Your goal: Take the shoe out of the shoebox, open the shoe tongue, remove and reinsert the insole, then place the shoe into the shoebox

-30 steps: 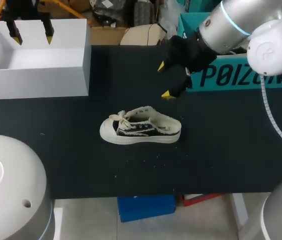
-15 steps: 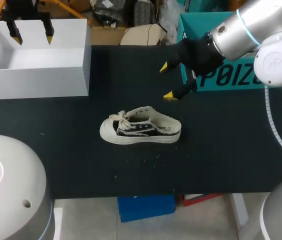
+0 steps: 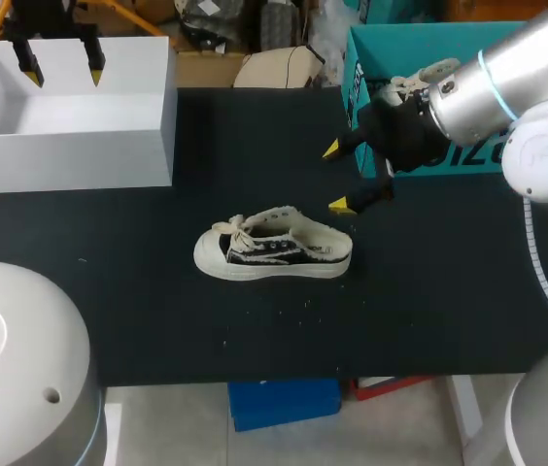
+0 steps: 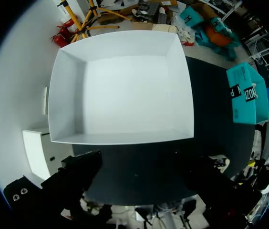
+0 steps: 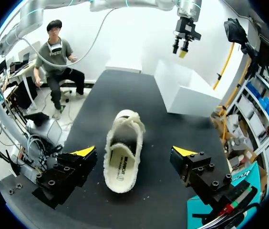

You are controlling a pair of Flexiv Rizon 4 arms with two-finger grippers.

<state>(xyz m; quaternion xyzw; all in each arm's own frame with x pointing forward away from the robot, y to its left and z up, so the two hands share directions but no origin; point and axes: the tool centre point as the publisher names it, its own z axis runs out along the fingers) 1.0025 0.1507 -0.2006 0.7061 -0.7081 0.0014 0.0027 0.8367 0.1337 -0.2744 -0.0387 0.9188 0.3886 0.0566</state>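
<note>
Shoe [image 3: 274,250] is out of the box [image 3: 70,150] — step one done, I judge — lying just ahead of the right tool [image 3: 334,177], which gapes empty. Left tool [image 3: 60,60], open and empty, hangs over the box. Tongue, insole and reboxing remain.

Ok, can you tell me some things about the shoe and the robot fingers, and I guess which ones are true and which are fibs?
1. The shoe is inside the white box. False: the shoe lies out on the black table, and the white box has nothing in it.
2. The right fingers are open and hold nothing. True: the right fingers stand apart, just behind the shoe, near the teal box.
3. The left fingers hang over the white box. True: the left fingers are above it, open.
4. The shoe is flipped upside down. False: it stands on its sole with its opening facing up.
</note>
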